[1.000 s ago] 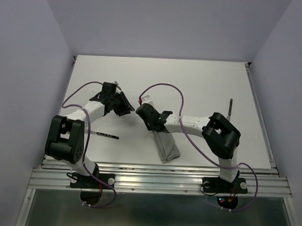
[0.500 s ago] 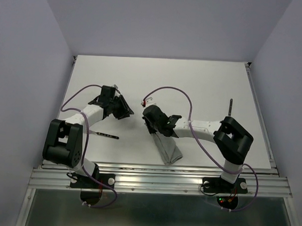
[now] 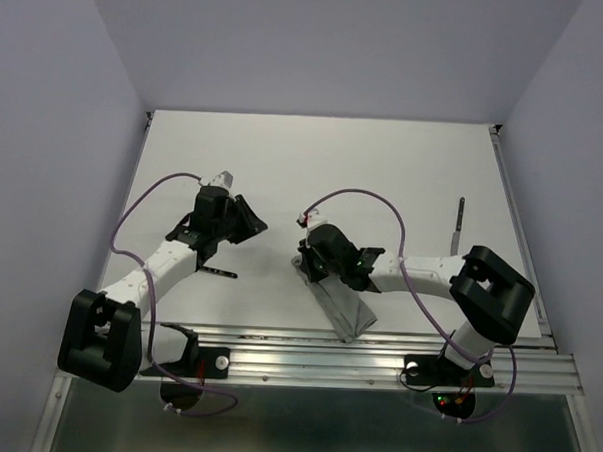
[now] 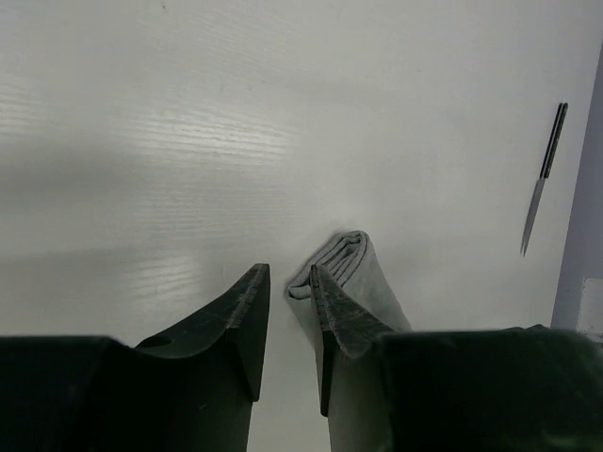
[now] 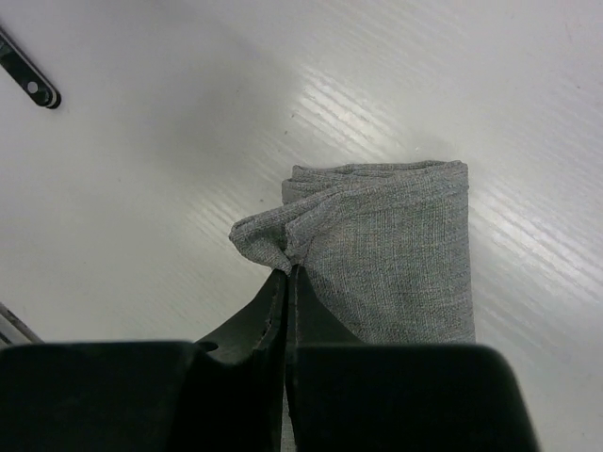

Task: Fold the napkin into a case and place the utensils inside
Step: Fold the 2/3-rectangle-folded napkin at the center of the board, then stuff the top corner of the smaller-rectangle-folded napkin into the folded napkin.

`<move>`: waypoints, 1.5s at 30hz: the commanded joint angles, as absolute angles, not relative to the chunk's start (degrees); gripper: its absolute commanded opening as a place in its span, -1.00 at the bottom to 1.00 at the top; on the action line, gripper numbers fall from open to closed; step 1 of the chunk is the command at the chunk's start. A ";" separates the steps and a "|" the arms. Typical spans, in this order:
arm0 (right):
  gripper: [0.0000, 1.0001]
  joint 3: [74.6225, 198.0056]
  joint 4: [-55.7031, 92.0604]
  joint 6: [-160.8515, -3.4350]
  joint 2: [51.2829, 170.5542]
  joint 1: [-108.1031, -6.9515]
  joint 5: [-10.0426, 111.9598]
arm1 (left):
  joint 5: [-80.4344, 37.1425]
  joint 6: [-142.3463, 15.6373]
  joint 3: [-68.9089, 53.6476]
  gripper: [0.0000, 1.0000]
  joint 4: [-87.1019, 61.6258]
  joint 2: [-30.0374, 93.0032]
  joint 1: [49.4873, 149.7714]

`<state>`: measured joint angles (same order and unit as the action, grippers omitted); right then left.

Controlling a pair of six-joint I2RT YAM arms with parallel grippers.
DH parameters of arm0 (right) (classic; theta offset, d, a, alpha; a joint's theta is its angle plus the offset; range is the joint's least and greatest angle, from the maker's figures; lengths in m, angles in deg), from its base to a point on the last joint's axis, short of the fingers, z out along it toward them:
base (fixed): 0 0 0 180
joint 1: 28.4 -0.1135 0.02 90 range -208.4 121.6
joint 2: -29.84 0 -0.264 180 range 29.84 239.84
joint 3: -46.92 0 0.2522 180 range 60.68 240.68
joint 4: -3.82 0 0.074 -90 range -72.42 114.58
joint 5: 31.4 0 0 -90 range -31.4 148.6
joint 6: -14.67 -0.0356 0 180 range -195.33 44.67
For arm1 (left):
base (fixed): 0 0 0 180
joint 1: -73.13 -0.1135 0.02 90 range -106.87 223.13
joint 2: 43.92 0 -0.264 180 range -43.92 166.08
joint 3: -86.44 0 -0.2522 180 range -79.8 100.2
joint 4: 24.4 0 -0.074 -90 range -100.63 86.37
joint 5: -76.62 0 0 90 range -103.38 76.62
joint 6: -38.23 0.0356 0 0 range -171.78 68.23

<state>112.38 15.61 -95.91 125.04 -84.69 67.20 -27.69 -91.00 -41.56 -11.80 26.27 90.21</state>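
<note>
Pinching one end corner of the case with my right gripper
Its jaws are clamped together on that cloth corner, and the case's long axis runs back under my right wrist. My left gripper, jaws slightly apart and empty, has that folded end just ahead and right; a utensil lies well off to its right.

Grey napkin, folded into a narrow strip, lying diagonally at lower centre; dark-handled knife at right; second utensil at left.
</note>
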 commanded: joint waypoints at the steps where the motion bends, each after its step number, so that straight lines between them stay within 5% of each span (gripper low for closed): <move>1: -0.99 109.55 6.26 -98.70 120.72 -83.69 63.61 | -20.95 -91.50 -43.94 -0.31 -17.23 21.91 93.78; 9: -0.99 105.24 1.24 -102.66 118.88 -82.02 59.92 | -28.58 -86.14 -42.01 -0.35 -16.43 26.12 97.03; 15: -0.99 102.70 0.88 -105.03 116.68 -80.17 59.66 | -30.26 -86.23 -43.50 -0.08 -18.45 27.00 99.49; 18: -0.99 100.59 -0.78 -106.00 115.27 -78.59 57.12 | -30.70 -86.93 -44.20 -0.32 -19.68 27.79 100.29; 22: -0.99 99.62 -1.84 -106.18 114.13 -77.44 55.70 | -33.68 -87.81 -44.73 -0.98 -22.84 31.99 100.73; 34: -0.99 98.74 -1.84 -106.35 112.90 -76.30 55.61 | -39.49 -87.11 -40.25 -1.00 -26.37 43.79 105.65; 45: -0.99 96.19 -1.75 -108.55 110.08 -74.02 56.49 | -35.62 -83.42 -39.02 -0.90 -22.24 39.83 108.19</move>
<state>97.13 0.74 -107.36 111.62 -75.16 56.18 -36.63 -86.60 -42.22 -23.61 42.34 106.87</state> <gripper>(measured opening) 0.022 0.031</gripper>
